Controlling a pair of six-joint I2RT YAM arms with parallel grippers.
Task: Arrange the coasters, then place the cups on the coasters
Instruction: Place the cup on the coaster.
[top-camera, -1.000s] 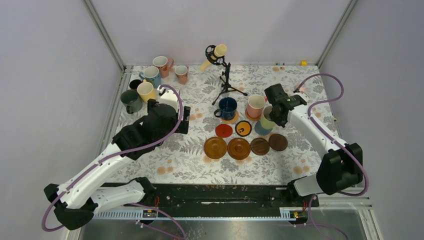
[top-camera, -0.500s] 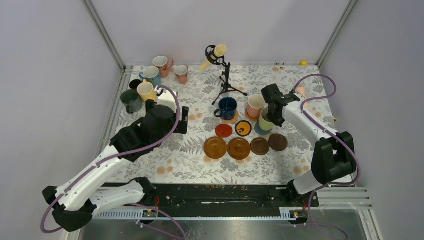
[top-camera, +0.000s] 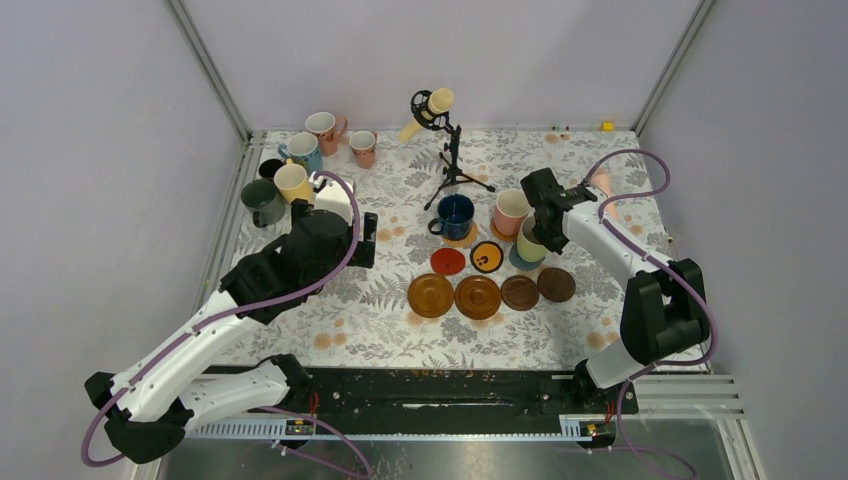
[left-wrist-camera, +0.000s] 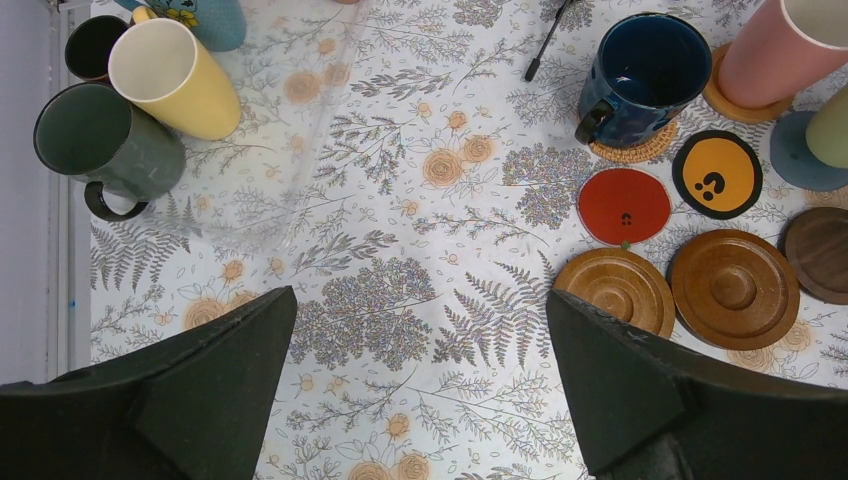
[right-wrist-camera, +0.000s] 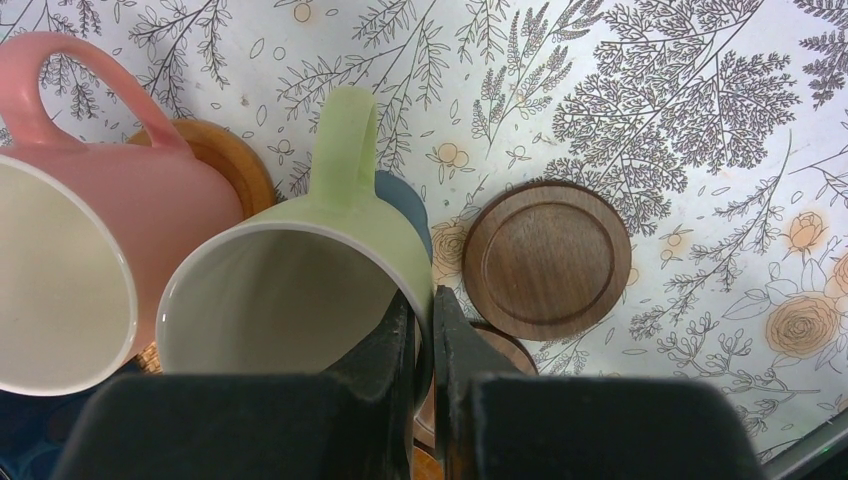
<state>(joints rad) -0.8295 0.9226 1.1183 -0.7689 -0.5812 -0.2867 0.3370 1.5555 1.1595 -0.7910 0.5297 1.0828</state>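
Pale green cup (right-wrist-camera: 290, 290) sits over the grey-blue coaster (right-wrist-camera: 405, 205), handle pointing away from the wrist. Only a sliver of the coaster shows past the cup wall, and I cannot tell whether the base has landed on it. Right gripper (right-wrist-camera: 425, 305) has its jaws narrow, pinching the cup's rim, one finger inside and one outside. This looks chosen so the cup hangs upright and goes down straight. Pink cup (right-wrist-camera: 150, 220) stands just beside it, already on a tan coaster (right-wrist-camera: 235, 160). The gap is tight, so a sideways nudge on release is the risk. Dark wooden coaster (right-wrist-camera: 547, 258) lies bare on the other side. Further out, the navy cup (left-wrist-camera: 640, 75) is seated on a cork coaster (left-wrist-camera: 630, 150). The red coaster (left-wrist-camera: 624, 205), orange coaster (left-wrist-camera: 717, 173) and three other wooden coasters (left-wrist-camera: 615, 290) wait uncovered in loose rows, probably spaced for cup bodies. Left gripper (left-wrist-camera: 420, 300) hangs over the flowered cloth (left-wrist-camera: 380, 200), jaws wide and empty, facing the yellow cup (left-wrist-camera: 170, 75) and dark green cup (left-wrist-camera: 105, 140) at the far-left corner, likely the next pick.
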